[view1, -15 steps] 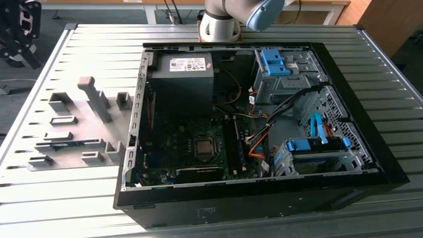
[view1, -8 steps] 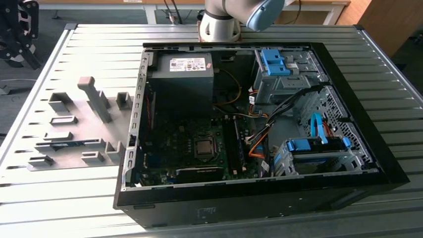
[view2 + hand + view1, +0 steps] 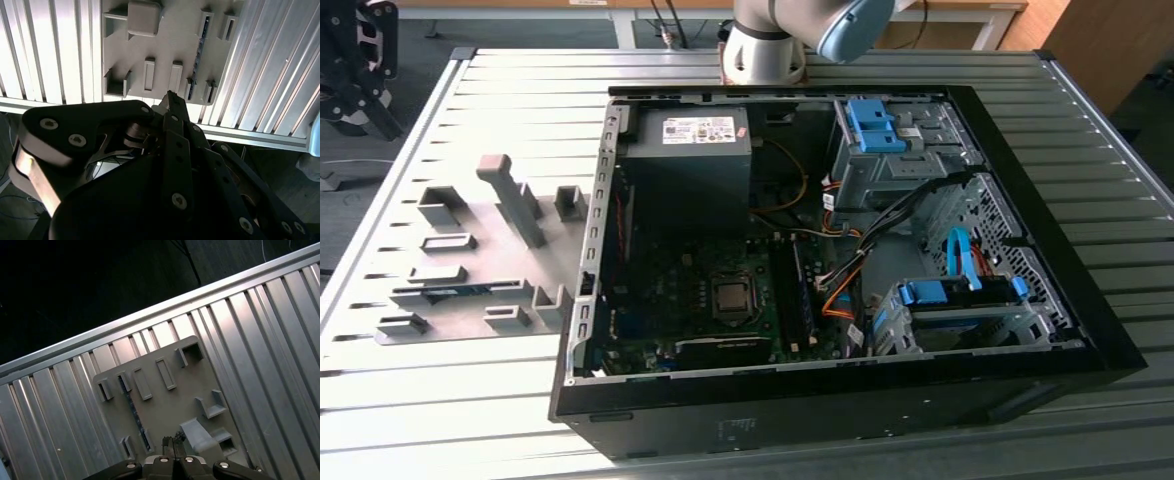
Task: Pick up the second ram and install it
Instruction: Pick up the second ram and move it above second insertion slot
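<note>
**Surroundings.** A grey holder plate [image 3: 480, 250] lies flat on the ribbed metal table [image 3: 1067, 190]. It carries several small slotted holders and one tall block [image 3: 507, 195]. An open computer case [image 3: 854, 250] stands just beside the plate, on the side toward the exterior view's right. Its power supply [image 3: 687, 150], cables and blue drive brackets are exposed. Nothing lies across the plate or over the ram.

**Task item.** The second ram [image 3: 460, 291] rests on edge in the plate's holders, near the plate's front edge in the exterior view. In both wrist views it is a thin dark strip [image 3: 200, 55] [image 3: 134, 410] spanning two pairs of holders.

**Limits of view.** The ram's chips and label cannot be made out. The memory slots [image 3: 790, 290] inside the case are dark, and whether any is filled cannot be told. The arm [image 3: 774, 40] is cut off by the frame edge just above its base, which stands beyond the case from the plate.

**Arm pose.** The hand [image 3: 169, 96] [image 3: 172, 442] hangs above the plate, pointing down at it, apart from the ram. Its fingers are together and hold nothing.
</note>
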### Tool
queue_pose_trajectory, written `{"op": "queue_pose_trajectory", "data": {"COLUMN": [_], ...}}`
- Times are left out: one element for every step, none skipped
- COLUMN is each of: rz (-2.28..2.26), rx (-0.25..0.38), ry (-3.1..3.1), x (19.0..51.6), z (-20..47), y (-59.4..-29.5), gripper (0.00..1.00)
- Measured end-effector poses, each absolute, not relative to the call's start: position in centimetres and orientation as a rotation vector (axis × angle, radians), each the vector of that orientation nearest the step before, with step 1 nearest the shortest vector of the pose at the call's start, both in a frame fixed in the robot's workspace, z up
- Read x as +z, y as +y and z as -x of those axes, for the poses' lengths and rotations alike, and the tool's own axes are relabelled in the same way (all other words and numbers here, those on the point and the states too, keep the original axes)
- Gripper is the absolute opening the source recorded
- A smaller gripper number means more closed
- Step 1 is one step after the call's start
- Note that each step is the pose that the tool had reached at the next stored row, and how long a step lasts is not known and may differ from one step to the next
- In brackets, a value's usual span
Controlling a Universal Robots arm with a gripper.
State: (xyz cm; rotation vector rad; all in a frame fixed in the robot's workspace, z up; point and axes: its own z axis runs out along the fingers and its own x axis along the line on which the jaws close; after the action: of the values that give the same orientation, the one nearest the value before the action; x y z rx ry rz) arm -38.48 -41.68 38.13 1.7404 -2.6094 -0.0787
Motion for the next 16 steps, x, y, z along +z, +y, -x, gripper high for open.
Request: {"op": "queue_pose_trajectory", "data": {"rz": [-1.74, -1.74, -1.74, -1.74, -1.741, -1.741, -1.75, -1.768, -1.788, -1.807, -1.823, -1.836, -1.845, -1.849, -1.852, -1.855], "rx": [-0.079, -0.079, -0.079, -0.079, -0.079, -0.079, -0.079, -0.079, -0.078, -0.078, -0.078, -0.078, -0.078, -0.078, -0.078, -0.078], "ry": [-2.609, -2.609, -2.609, -2.609, -2.609, -2.609, -2.603, -2.59, -2.576, -2.562, -2.55, -2.54, -2.534, -2.531, -2.529, -2.527], "x": [38.13, 38.13, 38.13, 38.13, 38.13, 38.13, 38.12, 38.11, 38.09, 38.07, 38.06, 38.05, 38.04, 38.04, 38.04, 38.03], "z": [38.48, 38.48, 38.48, 38.48, 38.48, 38.48, 38.49, 38.49, 38.49, 38.49, 38.5, 38.51, 38.53, 38.58, 38.63, 38.68], "y": [-41.68, -41.68, -41.68, -41.68, -41.68, -41.69, -41.71, -41.71, -41.71, -41.72, -41.72, -41.73, -41.8, -41.89, -42.0, -42.13], "gripper": [0.11, 0.11, 0.11, 0.11, 0.11, 0.11, 0.11, 0.11, 0.11, 0.11, 0.11, 0.11, 0.11, 0.11, 0.11, 0.11]}}
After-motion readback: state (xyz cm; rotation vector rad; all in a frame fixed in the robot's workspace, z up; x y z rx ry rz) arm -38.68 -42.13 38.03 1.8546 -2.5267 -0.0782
